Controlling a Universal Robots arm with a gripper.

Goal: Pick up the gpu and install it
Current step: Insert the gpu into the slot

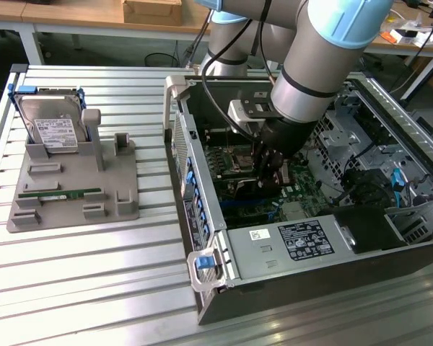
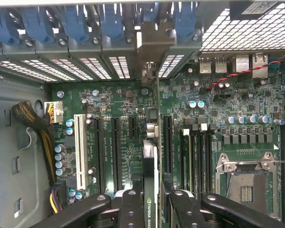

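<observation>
GPU [image 2: 150, 142] sits edge-on between the two black fingers [image 2: 132, 209] of the gripper [image 2: 152, 199], which are closed on its flat sides. The green-and-white label strip runs straight out from between the fingertips. Ahead of the gripper the card reaches over the green motherboard [image 2: 228, 123] toward the case's rear wall. Its silver bracket end [image 2: 149, 47] stands against the row of slot openings there, under the blue latches [image 2: 76, 23]. Long black expansion slots [image 2: 116, 147] run on either side of the card, parallel to it; a white slot [image 2: 79, 152] lies further out on one side and the open CPU socket [image 2: 247, 185] further out on the other. Whether the card's edge is seated in a slot cannot be told.

In the exterior view the gripper [image 1: 270, 162] is down inside the open computer case [image 1: 296, 245]. Well away from it, outside the case, a grey holder [image 1: 72, 209] rests on the slatted table [image 1: 94, 274] — holding a hard drive [image 1: 54, 126] and a green RAM stick [image 1: 61, 193].
</observation>
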